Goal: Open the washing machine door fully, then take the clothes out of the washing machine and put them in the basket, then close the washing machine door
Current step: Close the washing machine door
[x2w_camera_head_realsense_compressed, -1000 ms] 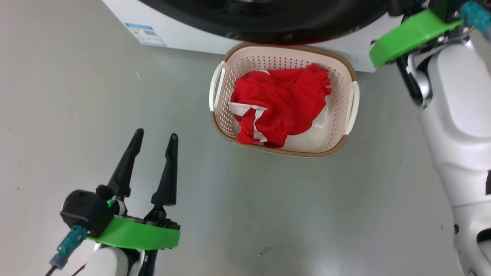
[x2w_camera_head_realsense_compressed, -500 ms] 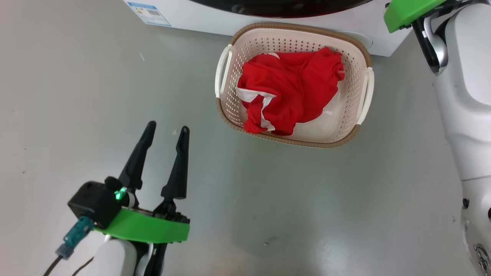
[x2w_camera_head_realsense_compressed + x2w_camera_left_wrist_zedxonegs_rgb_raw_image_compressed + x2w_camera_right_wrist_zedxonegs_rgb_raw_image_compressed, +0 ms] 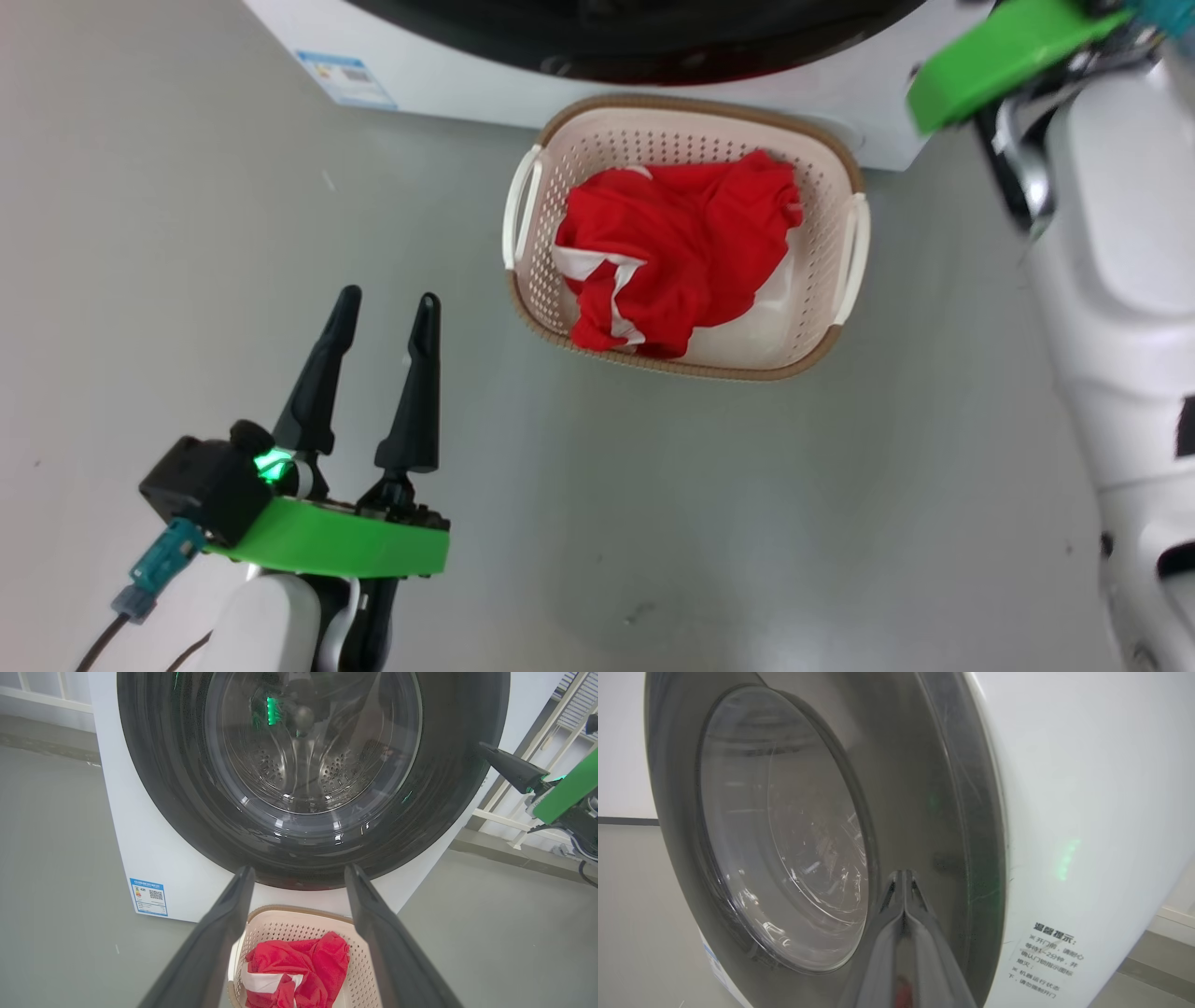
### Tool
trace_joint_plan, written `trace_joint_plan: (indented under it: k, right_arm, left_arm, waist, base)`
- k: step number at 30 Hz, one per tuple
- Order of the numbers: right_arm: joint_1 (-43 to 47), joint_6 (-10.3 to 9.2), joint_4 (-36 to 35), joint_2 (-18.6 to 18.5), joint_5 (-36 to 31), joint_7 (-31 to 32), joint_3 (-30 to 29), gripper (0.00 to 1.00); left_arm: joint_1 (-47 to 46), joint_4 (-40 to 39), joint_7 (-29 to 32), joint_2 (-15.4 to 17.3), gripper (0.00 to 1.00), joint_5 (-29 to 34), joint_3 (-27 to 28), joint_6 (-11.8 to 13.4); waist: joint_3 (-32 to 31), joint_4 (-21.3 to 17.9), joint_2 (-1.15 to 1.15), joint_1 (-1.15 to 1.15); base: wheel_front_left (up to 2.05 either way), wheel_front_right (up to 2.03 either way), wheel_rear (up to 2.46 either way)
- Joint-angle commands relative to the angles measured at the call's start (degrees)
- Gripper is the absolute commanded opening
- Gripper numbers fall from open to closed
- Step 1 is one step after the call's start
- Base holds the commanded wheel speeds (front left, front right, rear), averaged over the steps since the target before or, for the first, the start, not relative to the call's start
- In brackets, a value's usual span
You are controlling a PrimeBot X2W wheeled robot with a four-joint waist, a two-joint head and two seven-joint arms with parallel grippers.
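Note:
The washing machine (image 3: 448, 75) stands at the top of the head view with its door (image 3: 154, 774) shut flat against the front. The steel drum shows through the glass. The red clothes (image 3: 681, 252) lie heaped in the basket (image 3: 686, 369) on the floor just before the machine. My left gripper (image 3: 387, 299) hovers open and empty over the floor, left of the basket and pointing at the door. My right gripper (image 3: 903, 873) is shut on nothing, its tips at the door's black rim (image 3: 952, 826), on the door's right side in the left wrist view.
A blue label (image 3: 341, 79) sits low on the machine's white front. My pale right forearm (image 3: 1111, 280) runs down the right side of the head view. Grey floor (image 3: 653, 523) spreads around the basket. A white rack (image 3: 560, 742) stands to the right of the machine.
The head camera tilted down and back up, shifting the whole picture. The basket and the clothes keep their places relative to each other; the open left gripper has moved a little toward the machine.

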Motion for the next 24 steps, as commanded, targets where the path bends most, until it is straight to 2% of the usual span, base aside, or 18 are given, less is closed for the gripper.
trace_joint_plan:
  k: [1, 8, 16, 24]
  right_arm:
    - [1.98, -0.22, -2.05, 1.85, 1.26, 0.11, 1.08, 1.0]
    - [11.41, -0.22, -7.94, 2.31, 3.84, 0.11, 3.3, 1.0]
    - [24.31, -0.22, -16.87, 2.35, 7.79, 0.11, 0.58, 1.0]
    - [33.23, -0.22, -22.53, 2.36, 7.73, 0.11, -1.28, 1.0]
  left_arm:
    - [0.79, -1.1, -0.46, 1.02, 1.0, 0.52, 2.18, 0.43]
    - [2.02, -1.26, -0.46, 1.02, 1.0, 2.74, 3.14, 0.82]
    - [4.59, -1.42, -0.46, 1.02, 1.0, 4.14, 4.4, 0.94]
    - [7.04, -1.44, -0.46, 1.02, 1.0, 6.25, 5.55, 0.76]
  waist:
    - [-1.86, -1.49, 0.0, 0.0]
    - [-6.25, -4.13, 0.0, 0.0]
    - [-11.24, -6.87, 0.0, 0.0]
    - [-15.28, -9.28, 0.0, 0.0]
  base:
    - [0.0, 0.0, 0.0]
    - [0.0, 0.0, 0.0]
    - [0.0, 0.0, 0.0]
    - [0.0, 0.0, 0.0]
